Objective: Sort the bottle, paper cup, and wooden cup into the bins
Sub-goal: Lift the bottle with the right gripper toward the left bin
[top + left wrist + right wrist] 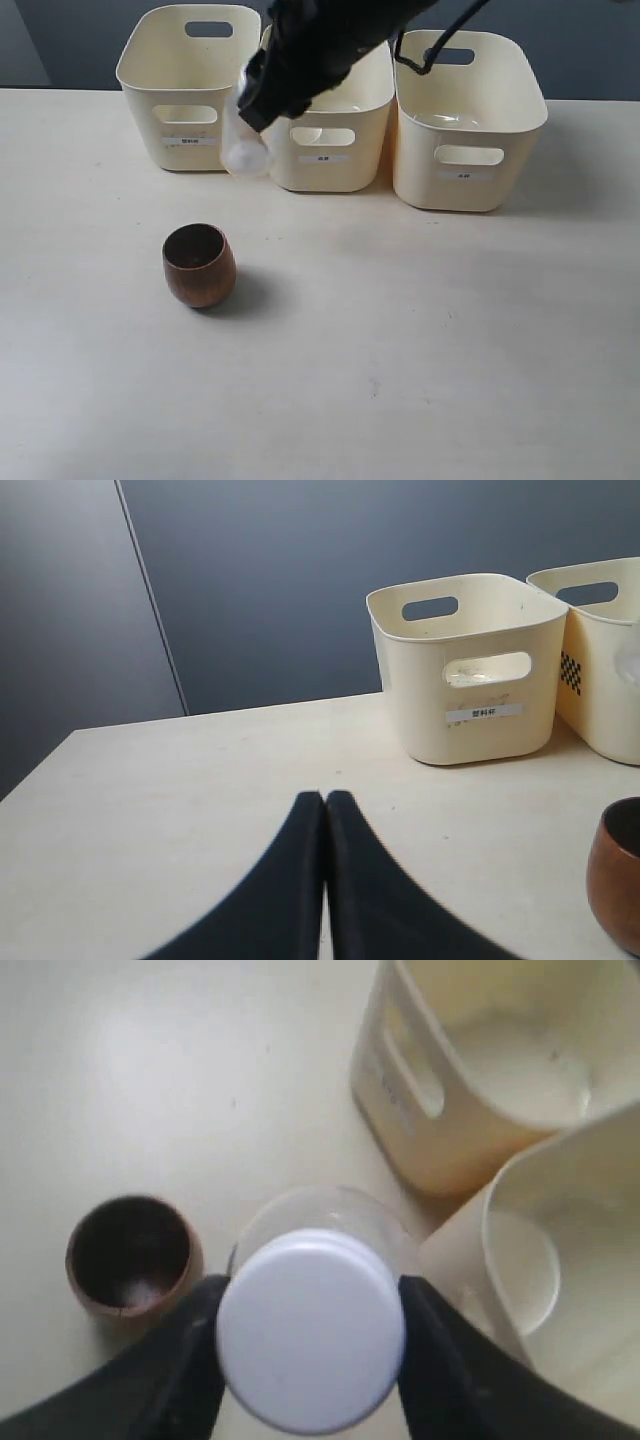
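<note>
My right gripper reaches across from the upper right, shut on the clear bottle by its white cap. The bottle hangs in the air in front of the gap between the left bin and the middle bin. On the table nearer the front, the brown wooden cup stands upright, below and left of the bottle. The right bin sits at the back right. My left gripper is shut and empty, over the table. The paper cup is in the middle bin.
The three bins stand side by side along the table's back edge, with a dark wall behind them. The wooden cup is to one side of my left gripper, with the left bin beyond it.
</note>
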`<state>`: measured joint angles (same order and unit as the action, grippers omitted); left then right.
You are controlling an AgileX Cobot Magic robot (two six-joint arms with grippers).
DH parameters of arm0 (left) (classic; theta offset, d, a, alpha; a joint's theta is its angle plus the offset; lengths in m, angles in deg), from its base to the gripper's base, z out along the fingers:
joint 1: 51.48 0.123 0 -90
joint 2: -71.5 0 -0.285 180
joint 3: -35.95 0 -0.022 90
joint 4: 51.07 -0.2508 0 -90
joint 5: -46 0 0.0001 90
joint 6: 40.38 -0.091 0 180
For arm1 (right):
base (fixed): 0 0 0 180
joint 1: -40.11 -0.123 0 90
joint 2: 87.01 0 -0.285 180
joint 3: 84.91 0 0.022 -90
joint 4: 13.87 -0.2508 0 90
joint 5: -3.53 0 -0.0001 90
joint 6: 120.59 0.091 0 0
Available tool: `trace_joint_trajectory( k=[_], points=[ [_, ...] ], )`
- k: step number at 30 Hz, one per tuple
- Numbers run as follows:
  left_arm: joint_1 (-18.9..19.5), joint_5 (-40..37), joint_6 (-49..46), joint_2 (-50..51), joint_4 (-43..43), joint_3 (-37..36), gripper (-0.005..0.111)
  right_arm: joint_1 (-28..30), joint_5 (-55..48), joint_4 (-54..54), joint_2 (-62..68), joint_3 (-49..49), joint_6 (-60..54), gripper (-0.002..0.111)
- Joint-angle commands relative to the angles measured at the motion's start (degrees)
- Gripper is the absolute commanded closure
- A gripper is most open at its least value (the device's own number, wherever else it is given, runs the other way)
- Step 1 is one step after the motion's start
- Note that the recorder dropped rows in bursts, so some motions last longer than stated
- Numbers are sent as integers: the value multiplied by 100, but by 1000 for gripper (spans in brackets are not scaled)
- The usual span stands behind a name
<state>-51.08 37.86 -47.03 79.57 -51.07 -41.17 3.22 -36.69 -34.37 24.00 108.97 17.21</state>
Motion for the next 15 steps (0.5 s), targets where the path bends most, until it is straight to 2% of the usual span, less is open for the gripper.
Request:
trace_joint_trajectory(
  k=[1, 9, 15],
  points=[
    [3, 40, 9, -28, 0, -10, 107, -285, 1024, -26, -158, 1, -58, 109],
    [3, 40, 9, -28, 0, -10, 107, -580, 2623, -71, -158, 1, -58, 109],
    [3, 40, 9, -28, 0, -10, 107, -589, 3336, -242, 194, 1, -47, 109]
  ],
)
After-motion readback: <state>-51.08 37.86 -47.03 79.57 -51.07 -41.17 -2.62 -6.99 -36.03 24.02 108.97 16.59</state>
